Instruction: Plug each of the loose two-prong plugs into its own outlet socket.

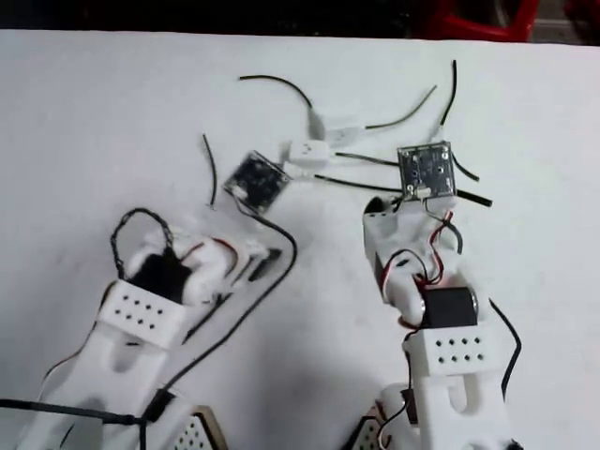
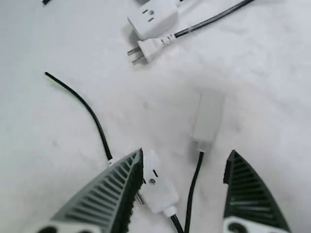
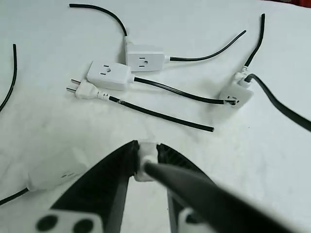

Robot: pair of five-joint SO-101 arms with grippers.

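the left hand (image 2: 186, 162) is spread low over the middle of the table (image 2: 58, 145). a white two-prong plug (image 2: 156, 187) lies just beside one finger, with a near socket (image 2: 209, 116) beyond it. the right hand (image 3: 147, 159) pinches a second white plug (image 3: 145, 149). toward the far edge, a loose plug (image 3: 87, 90) lies beside a far socket (image 3: 109, 74).

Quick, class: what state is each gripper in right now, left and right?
Left gripper: open, holding nothing.
Right gripper: closed on a white plug.
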